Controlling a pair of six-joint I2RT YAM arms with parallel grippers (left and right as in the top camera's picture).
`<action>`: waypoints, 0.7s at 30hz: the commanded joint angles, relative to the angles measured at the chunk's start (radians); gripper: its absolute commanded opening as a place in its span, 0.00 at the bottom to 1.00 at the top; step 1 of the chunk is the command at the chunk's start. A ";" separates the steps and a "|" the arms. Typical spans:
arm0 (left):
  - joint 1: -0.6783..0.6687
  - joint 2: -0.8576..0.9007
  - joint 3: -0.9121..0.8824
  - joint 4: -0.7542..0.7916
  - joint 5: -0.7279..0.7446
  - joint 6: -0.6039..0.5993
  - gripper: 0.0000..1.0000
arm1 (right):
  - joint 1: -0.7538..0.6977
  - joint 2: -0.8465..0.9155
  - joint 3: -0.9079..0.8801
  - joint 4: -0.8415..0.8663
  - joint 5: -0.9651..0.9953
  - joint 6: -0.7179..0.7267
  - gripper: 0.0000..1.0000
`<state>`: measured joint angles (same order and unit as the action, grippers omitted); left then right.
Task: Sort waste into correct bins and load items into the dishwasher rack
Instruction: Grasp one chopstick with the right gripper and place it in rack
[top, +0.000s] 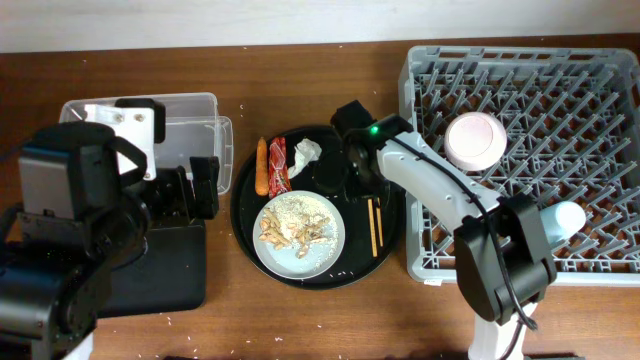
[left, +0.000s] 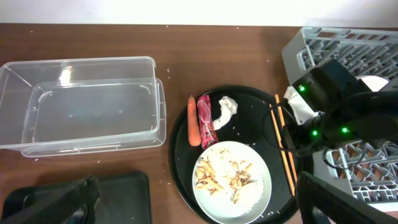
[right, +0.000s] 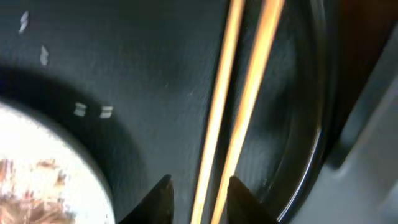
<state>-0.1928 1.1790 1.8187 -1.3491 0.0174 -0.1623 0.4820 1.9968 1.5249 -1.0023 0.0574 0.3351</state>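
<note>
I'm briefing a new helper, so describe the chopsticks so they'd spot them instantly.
Find the round black tray left of the big grey rack. Near the tray's right edge, between the plate and that rack, lie the chopsticks: two thin pale wooden sticks side by side, far slimmer than the orange carrot opposite.

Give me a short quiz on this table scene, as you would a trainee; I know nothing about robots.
1. True or false: the carrot lies inside the clear tub.
2. What lies between the right claw's tips? A tissue, B chopsticks, C red wrapper.
3. Name the two items already in the dishwasher rack.
Key: 1 false, it lies on the round black tray. 2 B. 3 the bowl and the light-blue cup.
</note>
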 joint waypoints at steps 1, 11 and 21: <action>0.006 -0.005 0.003 0.000 -0.014 -0.005 0.99 | -0.065 0.007 -0.039 0.079 0.028 0.033 0.25; 0.006 -0.005 0.003 0.000 -0.014 -0.005 0.99 | -0.097 0.103 -0.065 0.142 -0.087 -0.050 0.04; 0.006 -0.005 0.003 0.000 -0.014 -0.005 0.99 | -0.240 -0.180 0.124 -0.007 0.002 -0.078 0.04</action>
<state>-0.1928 1.1790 1.8187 -1.3502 0.0174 -0.1623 0.3065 1.8160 1.6451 -1.0050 0.0223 0.2852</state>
